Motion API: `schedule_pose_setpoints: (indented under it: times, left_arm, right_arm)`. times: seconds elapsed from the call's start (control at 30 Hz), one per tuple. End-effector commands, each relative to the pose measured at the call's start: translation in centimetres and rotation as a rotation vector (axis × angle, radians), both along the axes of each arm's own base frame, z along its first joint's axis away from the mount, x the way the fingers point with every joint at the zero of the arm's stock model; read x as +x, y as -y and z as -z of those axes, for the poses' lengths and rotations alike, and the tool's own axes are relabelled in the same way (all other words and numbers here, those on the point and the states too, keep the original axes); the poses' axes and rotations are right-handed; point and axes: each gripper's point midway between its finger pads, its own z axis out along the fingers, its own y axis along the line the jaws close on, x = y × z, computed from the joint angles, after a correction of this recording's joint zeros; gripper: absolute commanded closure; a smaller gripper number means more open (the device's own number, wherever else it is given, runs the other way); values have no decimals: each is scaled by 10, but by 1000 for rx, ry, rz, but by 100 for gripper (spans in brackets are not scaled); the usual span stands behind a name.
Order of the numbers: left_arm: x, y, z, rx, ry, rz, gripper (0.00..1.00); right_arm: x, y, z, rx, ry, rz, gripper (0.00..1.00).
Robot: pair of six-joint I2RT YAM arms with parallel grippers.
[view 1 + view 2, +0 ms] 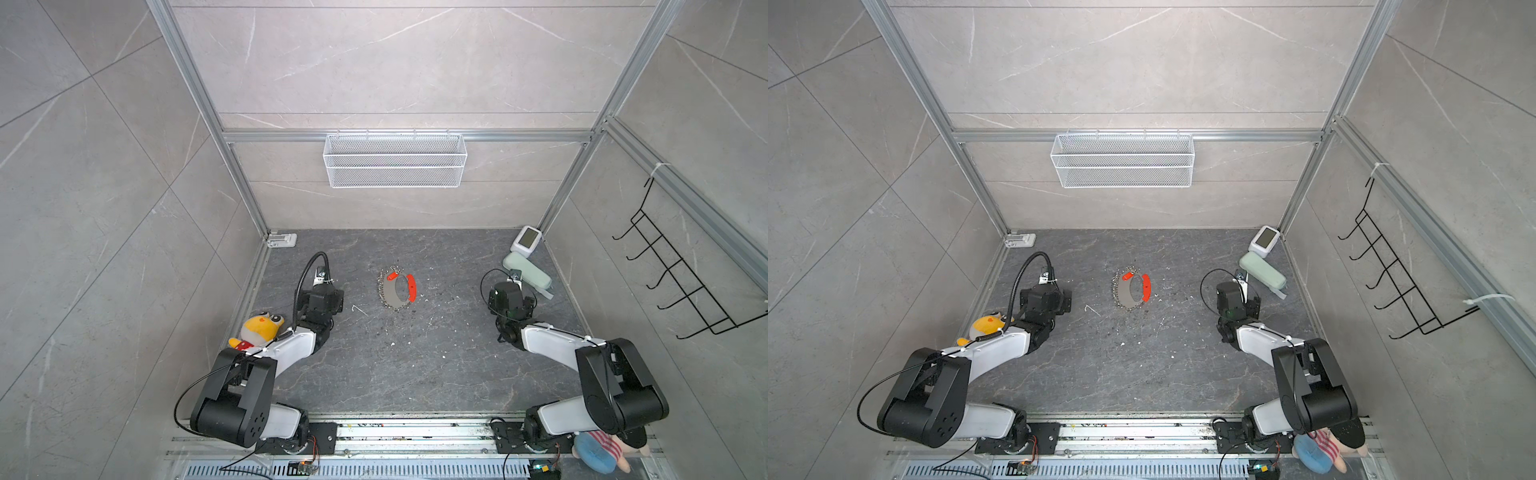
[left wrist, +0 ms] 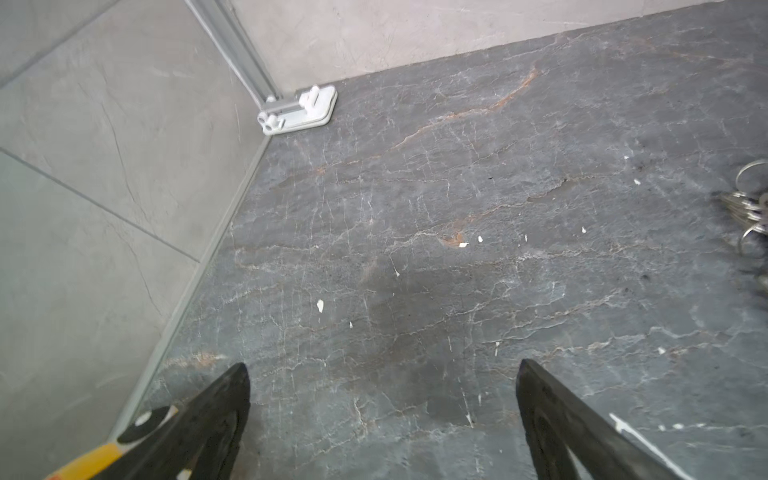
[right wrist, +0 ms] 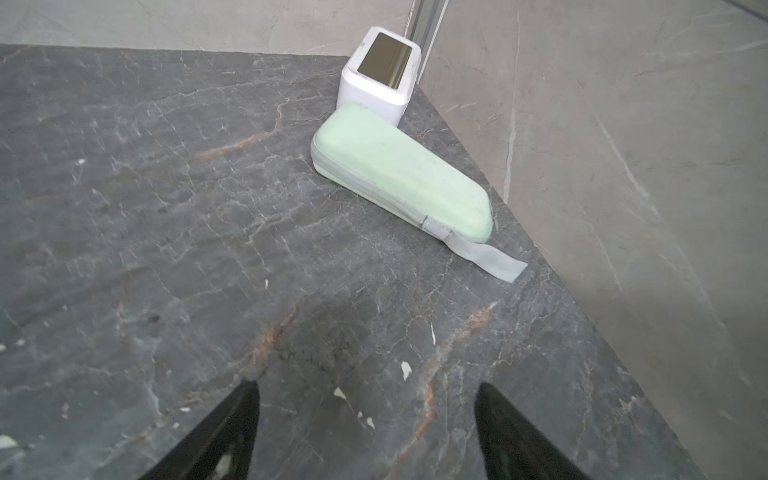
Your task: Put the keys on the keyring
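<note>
At the far rim of the large grey hoop-shaped keyring [image 1: 390, 296] lie the small red-tagged keys [image 1: 391, 276]; my left claw [image 2: 382, 365] and right claw [image 3: 368, 388] gape empty, well clear. Risk: tag perhaps unhooked, one nudge slides it off.

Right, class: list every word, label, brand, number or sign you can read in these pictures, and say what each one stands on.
No text is legible in any view.
Screen of the white device: dark, no characters showing.
Red tag of the keys: too small to read any label.
Green case: plain, no print visible.
</note>
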Motion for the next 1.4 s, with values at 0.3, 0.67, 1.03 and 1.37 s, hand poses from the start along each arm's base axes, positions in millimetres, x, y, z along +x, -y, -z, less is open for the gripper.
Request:
schedule_pose_setpoints:
  times: [0.3, 0.67, 1.03, 1.37]
  left_arm:
    - [14, -52, -40, -104, 227, -36, 0]
    - [-10, -44, -1, -172, 181, 22, 0]
    - [-5, -51, 28, -198, 165, -1, 0]
    - [-1, -53, 29, -227, 144, 14, 0]
  right_arm:
    - [6, -37, -22, 46, 261, -273, 1]
    - [10, -42, -10, 51, 237, -304, 1]
    - [13, -41, -10, 55, 239, -304, 1]
    - [17, -39, -8, 85, 225, -323, 1]
